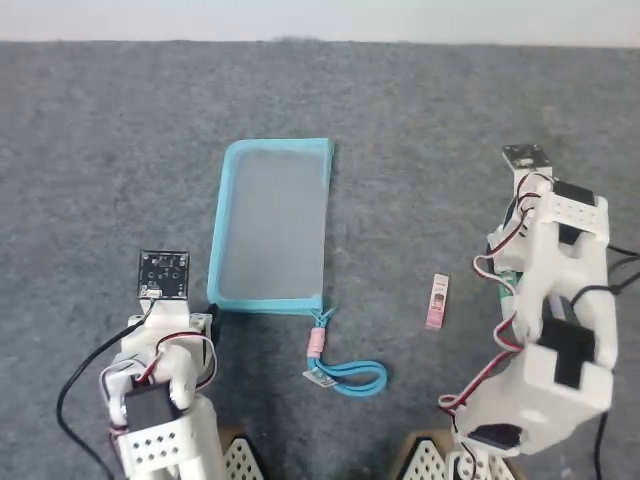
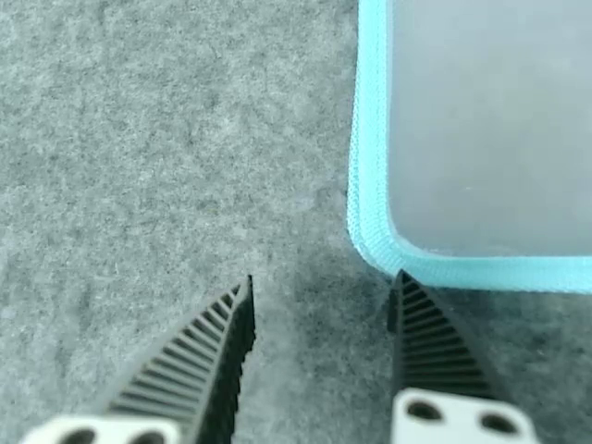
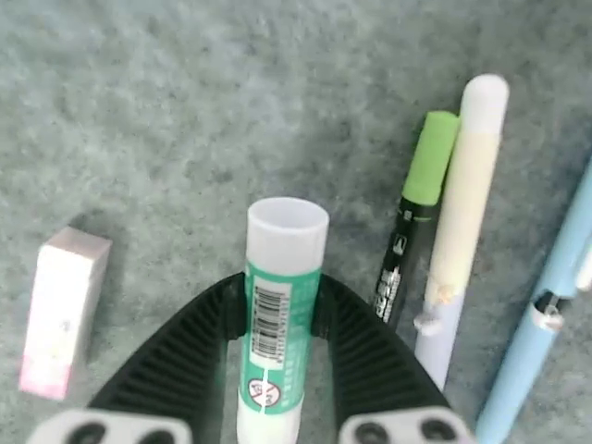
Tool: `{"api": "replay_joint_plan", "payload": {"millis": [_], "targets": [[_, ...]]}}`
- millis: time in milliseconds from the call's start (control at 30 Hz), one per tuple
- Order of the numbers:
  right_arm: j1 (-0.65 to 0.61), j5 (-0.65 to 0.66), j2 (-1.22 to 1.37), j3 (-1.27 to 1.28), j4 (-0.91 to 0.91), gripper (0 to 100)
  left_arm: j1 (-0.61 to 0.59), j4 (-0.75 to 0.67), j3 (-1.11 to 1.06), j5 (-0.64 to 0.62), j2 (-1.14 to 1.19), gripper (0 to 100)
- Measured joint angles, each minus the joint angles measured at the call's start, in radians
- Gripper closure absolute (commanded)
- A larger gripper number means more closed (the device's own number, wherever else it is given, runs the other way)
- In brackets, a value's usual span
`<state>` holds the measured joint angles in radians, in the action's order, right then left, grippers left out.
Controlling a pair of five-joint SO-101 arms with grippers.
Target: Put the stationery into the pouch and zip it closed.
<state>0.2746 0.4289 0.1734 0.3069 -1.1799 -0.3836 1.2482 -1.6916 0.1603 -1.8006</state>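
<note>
Pouch [image 1: 272, 225] lies flat on grey bench [image 1: 90, 130], with turquoise edge and zip strap [image 1: 350, 377] at its near end. L gripper [image 2: 324, 280] is spread, just beside one pouch corner. R gripper [image 3: 277, 298] pinches green glue stick [image 3: 285, 242]. Pink eraser [image 3: 63, 310] lies near it on one side; green marker [image 3: 418, 199], cream pen [image 3: 470, 176] & blue pen [image 3: 546, 305] on the other.

Flat, evenly lit grey fuzzy carpet-like worktop [image 1: 100, 110]; plain pale off-white wall strip [image 1: 320, 18] running along its far edge.
</note>
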Motion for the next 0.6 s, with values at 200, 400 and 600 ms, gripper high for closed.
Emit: {"api": "replay_joint_plan", "payload": {"millis": [200,400,600], "targets": [[0.015,0.026,0.135,-0.091,0.002,91.4,0.000,0.000,0.000,0.000,0.000,78],[0.014,0.026,0.152,-0.163,-0.049,78.7,0.000,0.000,0.000,0.000,0.000,78],[0.006,0.000,0.121,-0.213,-0.141,80.0,0.000,0.000,0.000,0.000,0.000,78]]}}
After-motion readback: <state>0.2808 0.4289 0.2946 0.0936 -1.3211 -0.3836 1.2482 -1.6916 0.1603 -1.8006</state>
